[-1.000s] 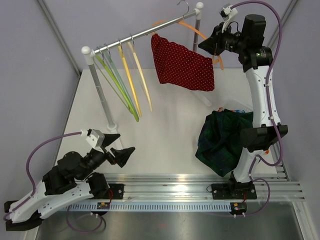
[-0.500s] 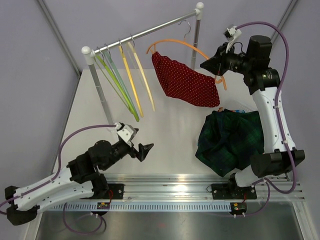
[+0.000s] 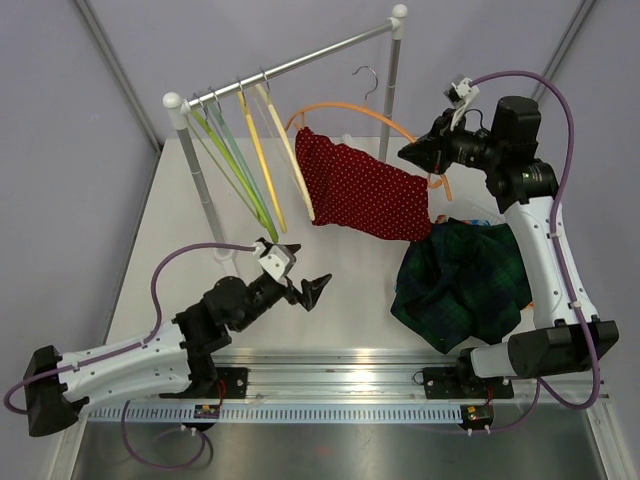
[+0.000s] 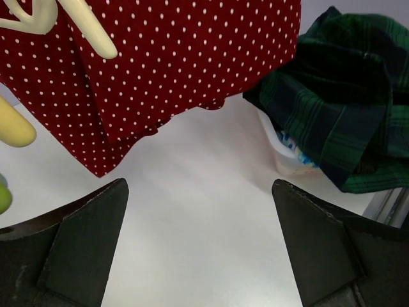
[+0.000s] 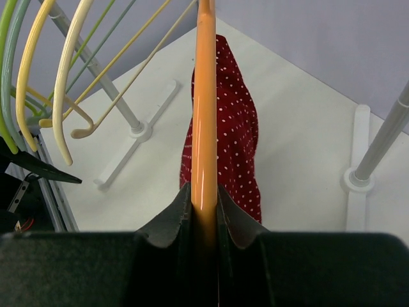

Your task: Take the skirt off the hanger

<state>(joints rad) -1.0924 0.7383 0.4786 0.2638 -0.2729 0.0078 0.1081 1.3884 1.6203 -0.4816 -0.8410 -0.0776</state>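
Note:
The red polka-dot skirt (image 3: 360,190) hangs on an orange hanger (image 3: 345,108), which is off the rail and held in the air. My right gripper (image 3: 415,155) is shut on the hanger's right arm. In the right wrist view the orange bar (image 5: 204,96) runs straight out from between the closed gripper (image 5: 204,198), with the skirt (image 5: 233,141) draped below it. My left gripper (image 3: 305,268) is open and empty, well above the table in front of the skirt. In the left wrist view the skirt's hem (image 4: 179,57) hangs just beyond the open gripper (image 4: 199,211).
The clothes rail (image 3: 300,60) still carries several green, yellow and cream hangers (image 3: 250,150). A dark green plaid cloth (image 3: 460,280) lies heaped over a white container (image 4: 287,153) at the right. The rail's posts stand on white feet (image 5: 137,131) on the table.
The right gripper has brought the orange hanger with the skirt down and nearer. The left arm has reached forward and right, towards the skirt.

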